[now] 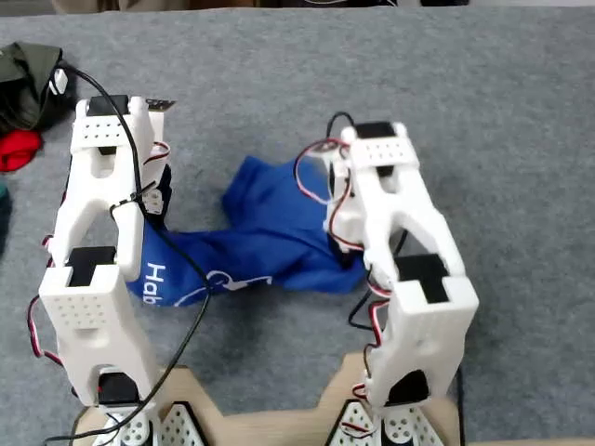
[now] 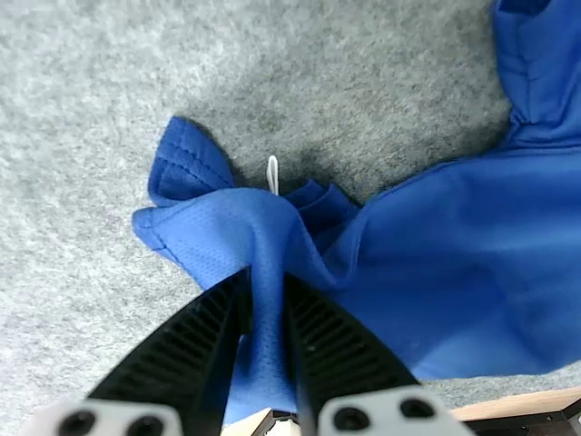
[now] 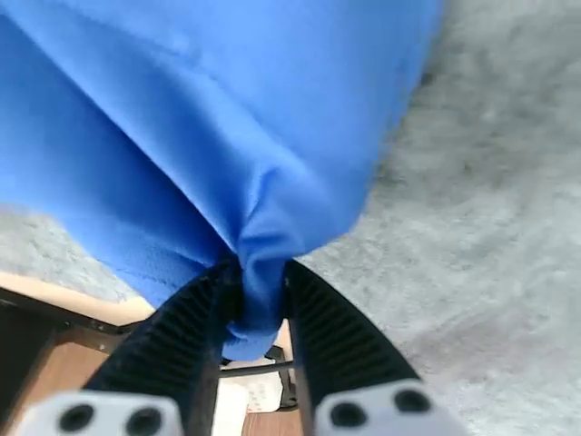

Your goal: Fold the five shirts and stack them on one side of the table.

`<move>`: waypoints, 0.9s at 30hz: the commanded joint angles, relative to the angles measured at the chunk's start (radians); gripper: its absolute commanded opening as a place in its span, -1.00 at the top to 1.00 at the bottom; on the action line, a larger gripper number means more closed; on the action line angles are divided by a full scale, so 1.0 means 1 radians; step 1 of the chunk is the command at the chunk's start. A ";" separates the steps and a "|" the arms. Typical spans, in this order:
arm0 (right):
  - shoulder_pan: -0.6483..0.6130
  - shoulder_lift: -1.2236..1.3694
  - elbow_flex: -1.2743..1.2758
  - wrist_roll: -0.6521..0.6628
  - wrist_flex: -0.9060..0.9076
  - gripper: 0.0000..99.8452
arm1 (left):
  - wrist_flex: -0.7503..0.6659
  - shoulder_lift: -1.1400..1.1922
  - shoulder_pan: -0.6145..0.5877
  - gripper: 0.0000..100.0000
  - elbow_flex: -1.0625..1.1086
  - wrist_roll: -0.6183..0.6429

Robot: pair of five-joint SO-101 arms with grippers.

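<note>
Blue shirt lies crumpled on the grey table between the arms, which hide its ends in the high view. Left gripper and right gripper each pinch a fold of its fabric. A dark garment and a red garment are cut off at the edge.

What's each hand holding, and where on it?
The blue shirt, both: left hand pinches a fold by a hemmed edge, right hand a gathered fold at the opposite end.
</note>
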 commanded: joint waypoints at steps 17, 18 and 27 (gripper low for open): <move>-0.035 -0.318 -0.278 0.072 -0.127 0.54 | 0.012 -0.064 -0.104 0.96 -0.014 -0.006; -0.047 -0.286 -0.311 0.061 -0.132 0.54 | 0.012 -0.064 -0.114 0.96 -0.014 -0.006; -0.104 0.177 -0.605 -0.046 -0.207 0.54 | 0.012 -0.064 -0.186 0.96 -0.014 -0.006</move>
